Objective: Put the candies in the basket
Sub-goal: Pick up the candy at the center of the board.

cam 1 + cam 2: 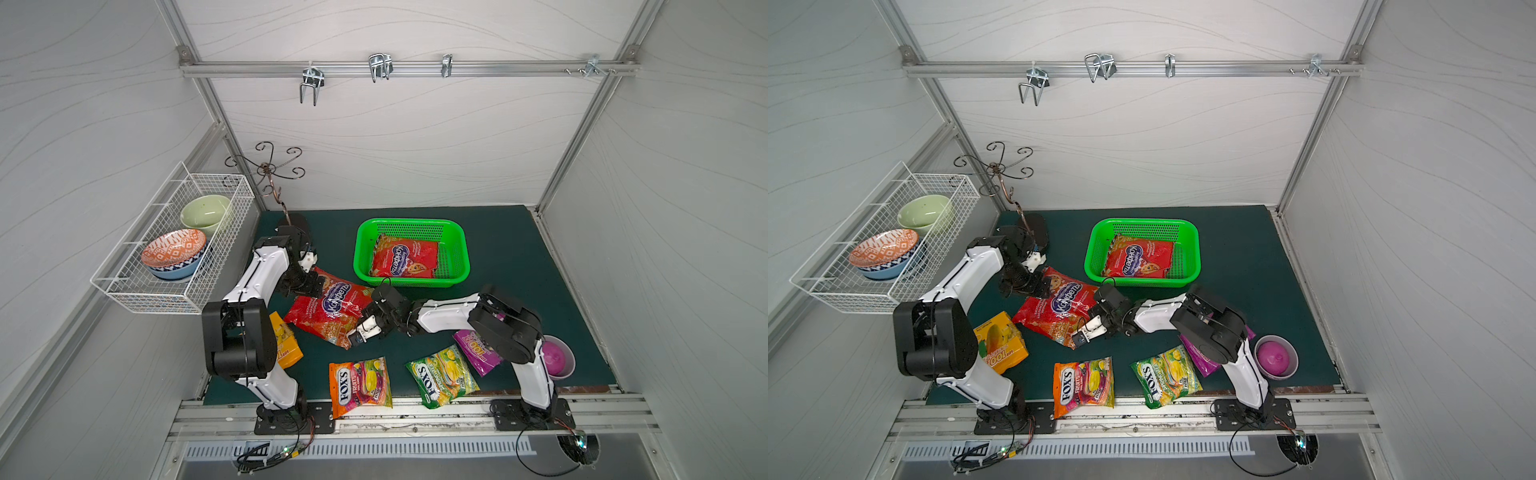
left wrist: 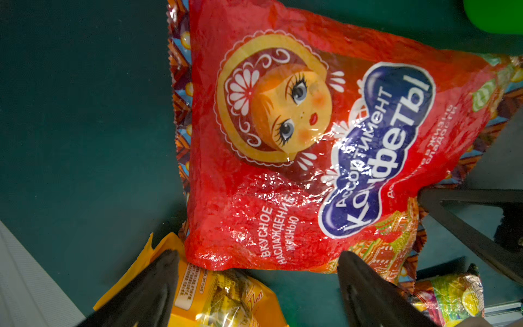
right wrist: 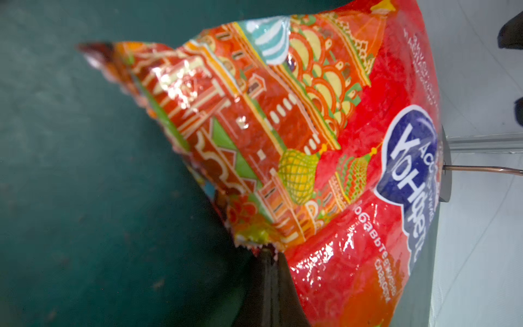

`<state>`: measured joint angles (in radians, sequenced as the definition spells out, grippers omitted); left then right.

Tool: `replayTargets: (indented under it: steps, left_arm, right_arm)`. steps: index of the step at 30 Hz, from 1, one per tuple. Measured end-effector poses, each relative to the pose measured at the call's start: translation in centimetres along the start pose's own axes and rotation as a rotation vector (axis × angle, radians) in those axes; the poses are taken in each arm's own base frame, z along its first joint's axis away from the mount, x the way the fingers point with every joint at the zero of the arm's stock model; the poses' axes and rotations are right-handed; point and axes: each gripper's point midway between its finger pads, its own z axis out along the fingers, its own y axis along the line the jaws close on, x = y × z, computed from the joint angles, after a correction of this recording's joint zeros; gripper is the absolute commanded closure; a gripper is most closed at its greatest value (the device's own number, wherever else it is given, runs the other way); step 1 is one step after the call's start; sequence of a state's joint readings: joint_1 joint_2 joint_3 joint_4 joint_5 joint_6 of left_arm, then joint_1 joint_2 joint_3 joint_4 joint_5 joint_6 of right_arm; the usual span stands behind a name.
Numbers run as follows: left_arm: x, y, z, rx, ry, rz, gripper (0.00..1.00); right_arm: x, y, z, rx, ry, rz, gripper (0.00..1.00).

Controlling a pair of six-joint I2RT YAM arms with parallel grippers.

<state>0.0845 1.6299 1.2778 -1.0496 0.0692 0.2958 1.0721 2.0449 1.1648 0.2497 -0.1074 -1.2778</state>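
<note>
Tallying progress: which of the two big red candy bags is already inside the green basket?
The farther red bag, lying in the green basket; its twin lies on the mat.

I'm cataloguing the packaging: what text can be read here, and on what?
"Ассортимент Конфеты": loose red bag.
"Вкусное наслаждение жизнью": same bag.
"Конфеты": second red bag, in the green basket.
"FOX'S FRUITS": orange bag.
"FOX'S SPRING TEA": green bag.
"100": purple bag and yellow-orange bag.
Smaller print on all: too small or blurred.
</note>
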Motion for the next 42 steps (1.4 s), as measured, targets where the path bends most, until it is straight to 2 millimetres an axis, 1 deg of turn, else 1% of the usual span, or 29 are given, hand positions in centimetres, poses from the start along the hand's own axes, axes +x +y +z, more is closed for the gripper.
replayTargets:
  steps: [3,7,8,9,11,16,19,23,25,27,32,34,39,42]
  left_arm:
    - [-0.4,-0.1,-0.6,0.007,-0.014,0.004,0.08]
    - [-1.8,-0.4,-2.1,0.025,-0.062,0.012,0.08]
    - [-2.3,-0.5,-2.7,0.030,-0.079,0.016,0.08]
    - [-2.6,-0.7,-3.1,0.041,-0.092,0.020,0.07]
    - [-3.0,-1.2,-3.9,0.069,-0.112,0.029,0.07]
    - [-3.1,-2.7,-4.9,0.156,-0.123,0.041,0.07]
    - [-3.1,-3.2,-5.3,0.181,-0.125,0.048,0.07]
    - [-3.1,-3.5,-5.6,0.195,-0.132,0.063,0.07]
    - [-3.0,-3.5,-5.8,0.195,-0.136,0.066,0.07]
    - [-3.0,-3.7,-6.2,0.196,-0.150,0.075,0.07]
    - [-3.0,-4.1,-7.2,0.207,-0.181,0.089,0.07]
    - [-3.0,-4.2,-7.4,0.214,-0.185,0.090,0.07]
    - [-3.1,-4.4,-7.5,0.225,-0.189,0.091,0.07]
    - [-3.1,-4.5,-7.5,0.230,-0.190,0.091,0.07]
  right_arm:
    - [-0.9,-1.6,-1.5,0.037,-0.018,-0.020,1.00]
    - [-2.7,-5.1,-4.3,0.087,-0.067,-0.030,1.00]
    - [-3.3,-6.3,-5.1,0.105,-0.084,-0.033,1.00]
    - [-3.8,-7.4,-6.0,0.120,-0.100,-0.035,1.00]
    - [-4.8,-9.0,-7.2,0.140,-0.127,-0.039,1.00]
    - [-6.6,-11.2,-9.3,0.129,-0.182,-0.026,1.00]
    - [-7.6,-12.7,-10.4,0.117,-0.212,0.012,1.00]
    - [-8.9,-15.4,-12.4,0.117,-0.238,0.066,1.00]
    - [-9.5,-16.2,-13.2,0.120,-0.254,0.089,1.00]
    - [-9.9,-16.6,-13.6,0.116,-0.270,0.111,1.00]
    - [-10.0,-15.6,-13.8,0.056,-0.274,0.155,1.00]
    - [-10.2,-15.7,-14.2,0.047,-0.273,0.160,1.00]
    - [-10.2,-17.2,-15.3,0.070,-0.274,0.163,1.00]
    - [-10.4,-18.8,-16.5,0.101,-0.294,0.177,1.00]
